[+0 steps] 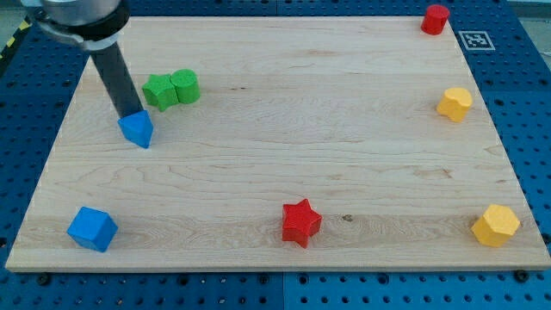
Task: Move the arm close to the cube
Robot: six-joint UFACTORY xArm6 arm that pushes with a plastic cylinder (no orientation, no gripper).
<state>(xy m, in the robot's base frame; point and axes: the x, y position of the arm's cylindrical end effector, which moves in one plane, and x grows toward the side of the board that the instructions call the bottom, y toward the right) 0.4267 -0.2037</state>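
Observation:
A blue cube (92, 228) sits near the view's bottom left corner of the wooden board (284, 138). My tip (126, 115) is in the upper left part of the board, touching the top edge of a small blue wedge-shaped block (137, 130). The rod rises from there to the view's top left. The tip is well above the blue cube in the view, about a third of the board's depth away.
A green star (158, 89) and a green cylinder (184, 86) touch each other just right of the rod. A red star (300, 222) is at bottom centre. A red cylinder (436, 19) and two yellow blocks (455, 103) (496, 226) line the right side.

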